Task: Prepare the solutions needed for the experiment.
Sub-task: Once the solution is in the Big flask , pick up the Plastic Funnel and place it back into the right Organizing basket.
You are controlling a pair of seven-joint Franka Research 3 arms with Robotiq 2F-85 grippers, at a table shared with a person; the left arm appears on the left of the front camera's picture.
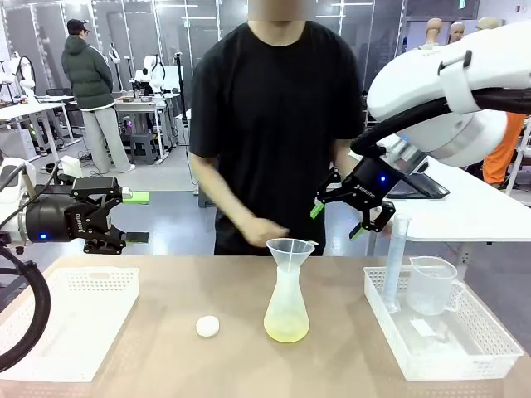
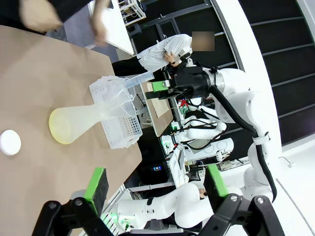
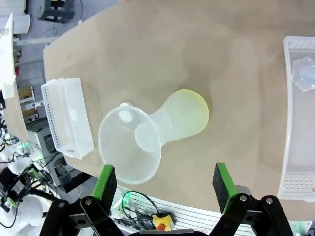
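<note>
A small amount of pale yellow-green translucent liquid [image 1: 286, 330] is seen pooled in a shallow layer in the wide base of an upright frosted plastic flask [image 1: 288, 286], which is stood near the middle of the brown table [image 1: 166, 348].

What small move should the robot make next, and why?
Probably lower the open right gripper toward the funnel in the flask's neck. The gripper hovers empty close by, the flask holds only a little yellow-green solution, and the funnel sits in its neck.
</note>
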